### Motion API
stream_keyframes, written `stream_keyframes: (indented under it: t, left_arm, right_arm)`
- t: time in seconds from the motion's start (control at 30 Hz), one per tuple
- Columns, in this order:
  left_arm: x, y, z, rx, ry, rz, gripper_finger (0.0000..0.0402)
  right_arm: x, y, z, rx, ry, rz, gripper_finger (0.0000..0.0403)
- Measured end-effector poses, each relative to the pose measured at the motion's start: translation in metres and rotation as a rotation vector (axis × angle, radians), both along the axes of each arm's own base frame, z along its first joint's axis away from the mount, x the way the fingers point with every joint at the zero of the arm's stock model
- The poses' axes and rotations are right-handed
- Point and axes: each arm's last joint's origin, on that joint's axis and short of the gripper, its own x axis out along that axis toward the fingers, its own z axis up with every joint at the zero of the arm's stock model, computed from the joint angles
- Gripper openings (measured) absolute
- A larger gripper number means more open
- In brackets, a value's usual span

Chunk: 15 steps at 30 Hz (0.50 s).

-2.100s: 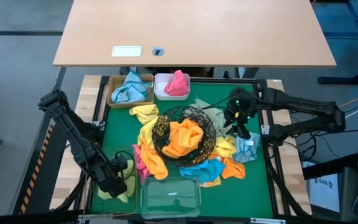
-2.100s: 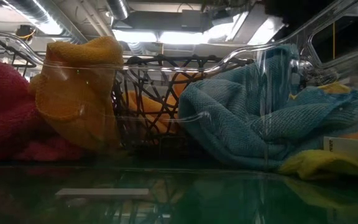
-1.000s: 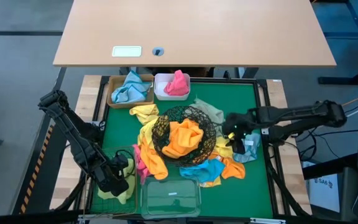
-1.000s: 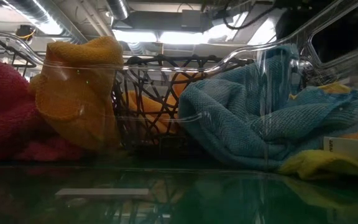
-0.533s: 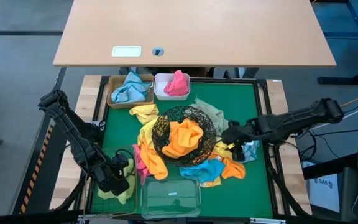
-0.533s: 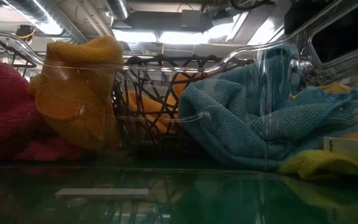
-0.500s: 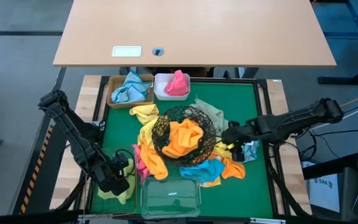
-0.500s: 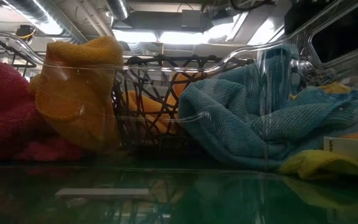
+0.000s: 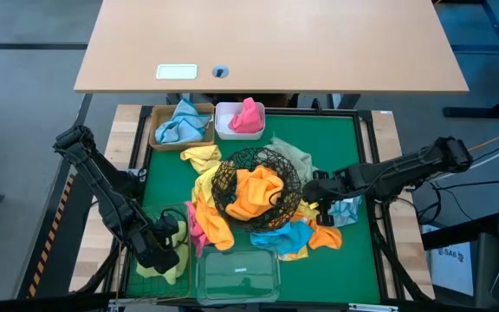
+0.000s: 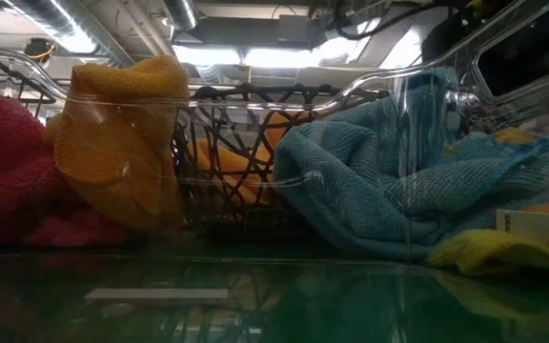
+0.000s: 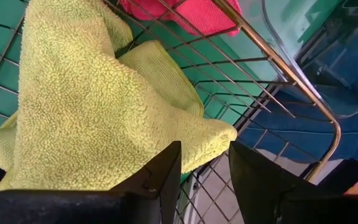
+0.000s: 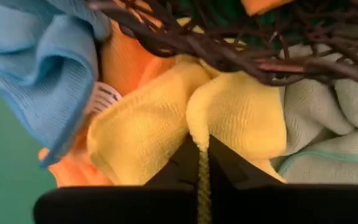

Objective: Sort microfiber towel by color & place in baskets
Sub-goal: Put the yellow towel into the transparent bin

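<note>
While five baskets stand around, right jaws (image 12: 201, 163) pinch one yellow towel (image 12: 166, 121); left jaws (image 11: 202, 180) parted, empty.

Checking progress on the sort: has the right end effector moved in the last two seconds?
Yes. The right end effector has come down the picture and leftward, up to the black wire bowl, pinching a yellow towel.

Towel heap (image 9: 232, 221) crowding wire bowl (image 9: 258, 180)

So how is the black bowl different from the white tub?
The black bowl is round and made of open wire; the white tub is square with solid walls. The bowl holds an orange towel; the tub holds a pink one. The bowl sits mid-table among loose towels; the tub sits at the far edge beside the tan tray. Both hold one colour.
</note>
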Motion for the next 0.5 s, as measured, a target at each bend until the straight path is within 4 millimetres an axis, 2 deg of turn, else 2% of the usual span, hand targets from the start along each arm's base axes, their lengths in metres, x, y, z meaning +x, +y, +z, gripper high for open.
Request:
stream_keyframes:
  t: [0.1,0.2,0.5]
  left_arm:
    - [-0.001,0.001,0.003,-0.009,-0.010,-0.004,0.0128]
    - [-0.003,0.004,0.009,-0.023,-0.052,-0.017,0.0128]
    - [-0.005,0.015,0.023,0.083,-0.256,0.028,0.0128]
  right_arm:
    - [0.002,0.001,0.012,0.006,-0.001,0.001,0.0021]
    - [0.005,0.001,0.031,0.007,-0.008,0.004,0.0007]
    - [0.015,0.004,0.116,0.039,-0.202,0.026,0.0004]
